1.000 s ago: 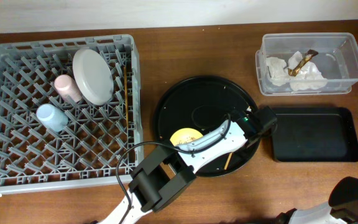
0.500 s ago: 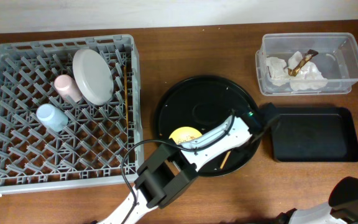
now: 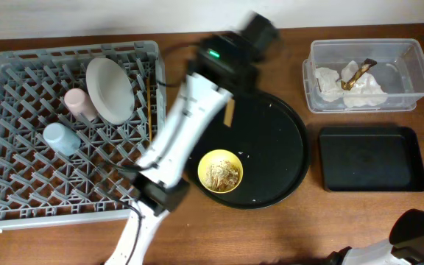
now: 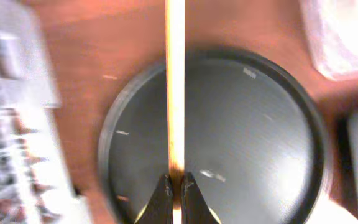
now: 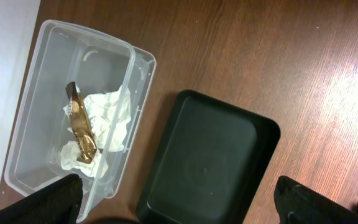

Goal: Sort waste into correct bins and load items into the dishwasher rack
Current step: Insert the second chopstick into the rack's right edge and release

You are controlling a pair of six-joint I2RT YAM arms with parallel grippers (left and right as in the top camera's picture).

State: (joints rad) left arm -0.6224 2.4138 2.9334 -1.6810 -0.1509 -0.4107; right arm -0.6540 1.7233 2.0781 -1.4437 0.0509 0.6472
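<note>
My left gripper (image 4: 176, 185) is shut on a wooden chopstick (image 4: 174, 93), held high above the round black tray (image 4: 253, 143); the view is blurred with motion. From overhead the chopstick (image 3: 229, 115) shows under the raised left arm (image 3: 197, 103). A yellow bowl (image 3: 221, 171) with beige food scraps sits on the round tray (image 3: 278, 140). The dishwasher rack (image 3: 20, 184) holds a grey-white plate (image 3: 110, 90), a pink cup (image 3: 79, 104) and a light blue cup (image 3: 61, 138). My right gripper (image 5: 185, 205) is open above the shallow black tray (image 5: 207, 158).
The clear tub (image 3: 411, 73) at the back right holds a white tissue (image 3: 330, 81) and a gold-brown wrapper (image 3: 355, 73); both show in the right wrist view too. The shallow black tray (image 3: 370, 158) is empty. The right arm (image 3: 418, 228) sits at the bottom right corner.
The left gripper closed on the chopstick on the round tray's right side, then rose and swung toward the back left with it, uncovering the yellow bowl. The right arm stayed still.
</note>
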